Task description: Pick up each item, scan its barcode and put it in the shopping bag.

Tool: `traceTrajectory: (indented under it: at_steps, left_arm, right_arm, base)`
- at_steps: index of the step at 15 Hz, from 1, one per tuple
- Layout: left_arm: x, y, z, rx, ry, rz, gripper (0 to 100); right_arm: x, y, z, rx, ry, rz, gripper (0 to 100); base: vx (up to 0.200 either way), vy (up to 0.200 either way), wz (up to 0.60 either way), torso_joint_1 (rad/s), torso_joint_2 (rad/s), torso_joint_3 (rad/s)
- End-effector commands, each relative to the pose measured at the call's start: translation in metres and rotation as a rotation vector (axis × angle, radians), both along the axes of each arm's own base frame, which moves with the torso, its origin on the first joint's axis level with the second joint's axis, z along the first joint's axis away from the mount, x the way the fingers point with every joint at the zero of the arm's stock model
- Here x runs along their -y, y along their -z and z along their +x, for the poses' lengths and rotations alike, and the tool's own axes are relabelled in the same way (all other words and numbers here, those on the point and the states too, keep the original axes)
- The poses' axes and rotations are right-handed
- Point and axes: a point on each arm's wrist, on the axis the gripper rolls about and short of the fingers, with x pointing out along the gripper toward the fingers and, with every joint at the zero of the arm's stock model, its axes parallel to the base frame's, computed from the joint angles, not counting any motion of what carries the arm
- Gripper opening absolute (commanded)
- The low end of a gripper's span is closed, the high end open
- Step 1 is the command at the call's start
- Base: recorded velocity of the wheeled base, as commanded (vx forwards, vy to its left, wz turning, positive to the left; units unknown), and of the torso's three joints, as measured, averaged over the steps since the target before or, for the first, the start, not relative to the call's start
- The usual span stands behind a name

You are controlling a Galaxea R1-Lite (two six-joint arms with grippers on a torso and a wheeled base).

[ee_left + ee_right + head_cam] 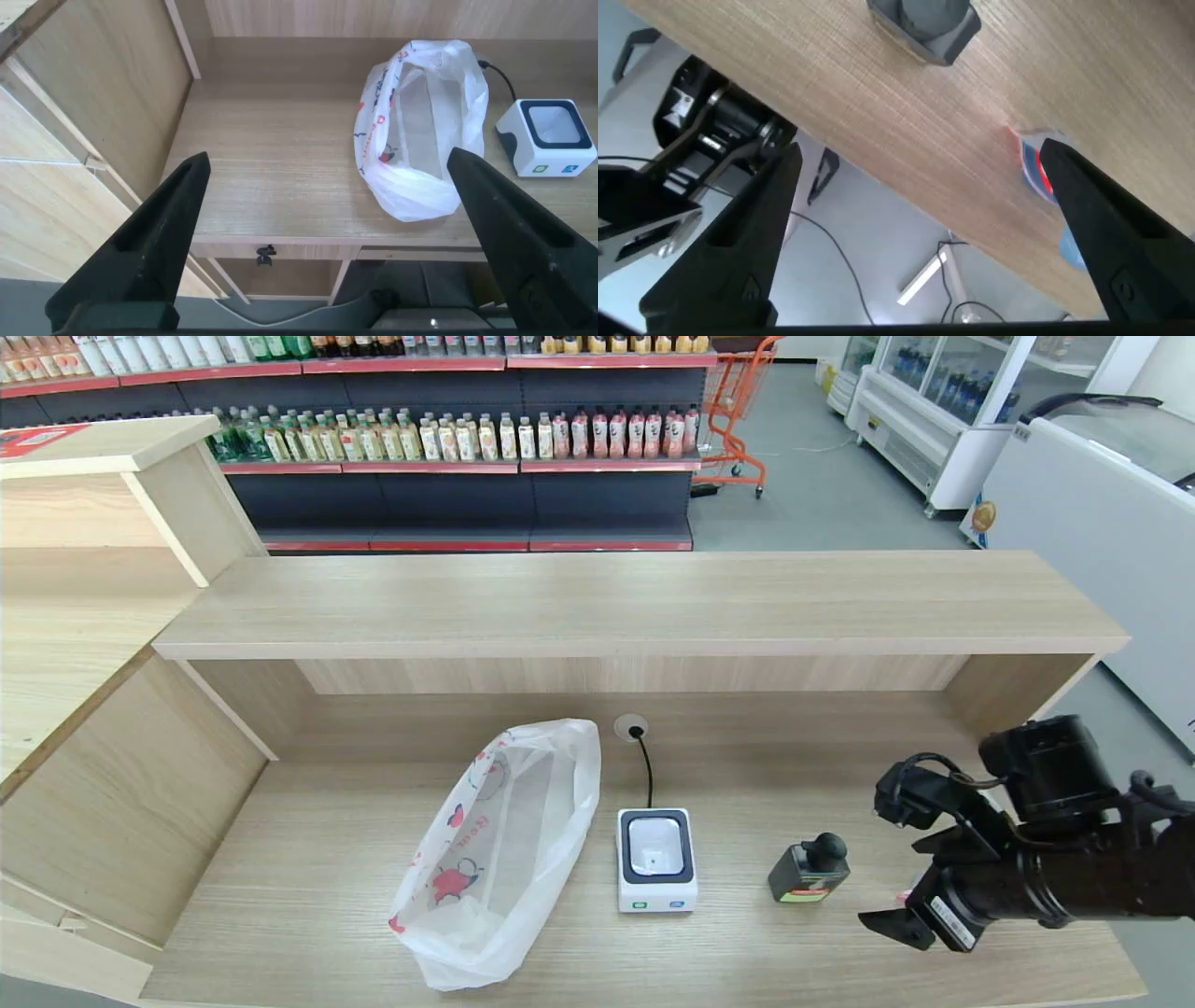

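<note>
The shopping bag (499,854) lies on the pale wooden bench (308,896), left of the middle. Its long axis runs from the front edge toward the back wall, the far end leaning a little to the right. Just to its right sits a white scanner (656,859), window facing up, its black cable (646,765) running back to a hole in the bench. Further right, apart from the scanner, a small dark bottle (808,870) seems to stand cap up. Behind the bench are shop shelves of bottled drinks (448,437), an orange trolley (742,411) and white freezers (1074,495) on a grey floor. The right tool (922,154) hangs over the front right edge near the bottle, fingers spread wide, empty. The left tool (329,163) is off the front left corner, fingers likewise spread, gripping nothing.
</note>
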Motion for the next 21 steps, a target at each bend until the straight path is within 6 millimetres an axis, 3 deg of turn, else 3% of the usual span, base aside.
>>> traceTrajectory:
  at_steps: [1, 6, 16, 17, 21]
  left_arm:
    - [0.000, 0.000, 0.000, 0.001, 0.000, 0.000, 100]
    - [0.000, 0.000, 0.000, 0.001, 0.000, 0.000, 100]
    - [0.000, 0.000, 0.000, 0.001, 0.000, 0.000, 100]
    - [0.000, 0.000, 0.000, 0.001, 0.000, 0.000, 100]
    - [0.000, 0.000, 0.000, 0.001, 0.000, 0.000, 100]
  right_arm:
    - [-0.002, 0.036, 0.025, -0.069, -0.024, -0.044, 100]
    - [-0.016, 0.062, 0.057, -0.017, -0.106, -0.049, 100]
    - [-0.033, 0.082, 0.094, 0.032, -0.242, -0.008, 100]
    - [-0.035, 0.082, 0.094, 0.031, -0.248, -0.009, 0]
    - [-0.039, 0.081, 0.093, 0.035, -0.287, 0.036, 0]
  base:
    - [0.000, 0.000, 0.00, 0.000, 0.00, 0.000]
    - [0.000, 0.000, 0.00, 0.000, 0.00, 0.000]
    - [0.000, 0.000, 0.00, 0.000, 0.00, 0.000]
    - [0.000, 0.000, 0.00, 0.000, 0.00, 0.000]
    - [0.000, 0.000, 0.00, 0.000, 0.00, 0.000]
